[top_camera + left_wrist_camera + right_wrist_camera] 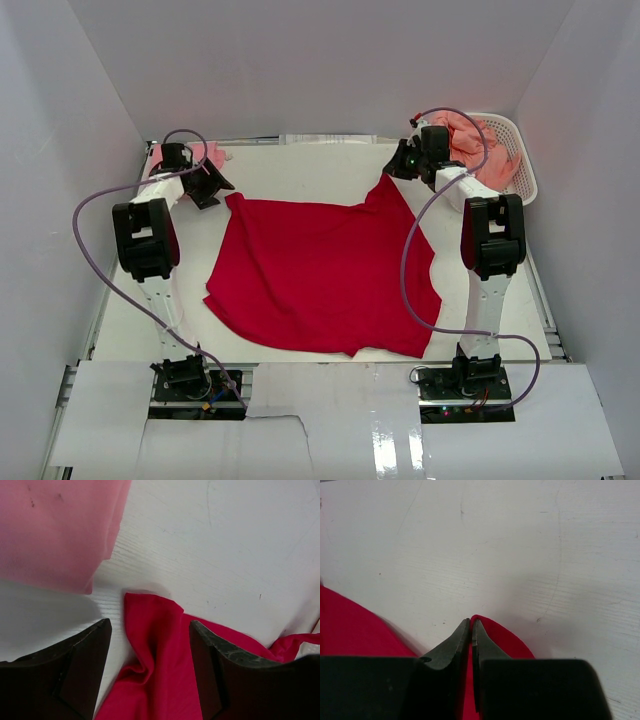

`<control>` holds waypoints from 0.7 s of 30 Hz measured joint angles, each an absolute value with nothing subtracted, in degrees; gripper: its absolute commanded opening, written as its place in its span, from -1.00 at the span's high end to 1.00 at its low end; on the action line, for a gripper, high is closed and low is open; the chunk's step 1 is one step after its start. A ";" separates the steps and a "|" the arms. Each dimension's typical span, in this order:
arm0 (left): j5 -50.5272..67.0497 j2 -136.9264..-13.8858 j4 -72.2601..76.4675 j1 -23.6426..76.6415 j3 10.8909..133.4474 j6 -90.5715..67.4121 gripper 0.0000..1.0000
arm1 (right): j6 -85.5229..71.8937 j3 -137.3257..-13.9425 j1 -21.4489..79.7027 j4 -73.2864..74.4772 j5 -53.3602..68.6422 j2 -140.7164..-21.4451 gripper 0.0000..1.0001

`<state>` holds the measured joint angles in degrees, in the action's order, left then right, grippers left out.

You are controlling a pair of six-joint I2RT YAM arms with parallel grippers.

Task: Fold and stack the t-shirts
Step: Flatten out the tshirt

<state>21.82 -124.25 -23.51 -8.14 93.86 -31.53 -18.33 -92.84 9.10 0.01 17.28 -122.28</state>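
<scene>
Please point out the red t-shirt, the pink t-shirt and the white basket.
red t-shirt (320,275), top external view, middle of the cloth.
pink t-shirt (50,530), left wrist view, flat upper part.
white basket (522,168), top external view, right wall.

Beyond the red t-shirt's (320,275) far edge, a band of bare table (300,165) lies open between its 2 far corners. Far left of the shirt a light pink t-shirt (213,154) takes the corner; far right, a white latticed basket (527,182) heaped with salmon-orange cloth (468,135) blocks passage.

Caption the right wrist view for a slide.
Right gripper pinching a corner of the red t-shirt over the white table.
</scene>
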 measured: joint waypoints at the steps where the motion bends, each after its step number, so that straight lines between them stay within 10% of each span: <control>1: 21.93 -124.64 -23.53 -8.12 93.91 -31.64 -0.45 | -18.26 -92.77 9.10 -0.03 17.30 -122.28 0.85; 21: 20.12 -129.14 -25.17 -7.40 98.89 -32.62 -0.30 | -17.93 -91.92 9.10 -0.62 17.28 -121.45 0.85</control>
<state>20.12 -129.14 -25.17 -7.40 98.89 -32.62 -17.93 -91.92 9.10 -0.62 17.28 -121.45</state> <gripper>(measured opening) 0.648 0.087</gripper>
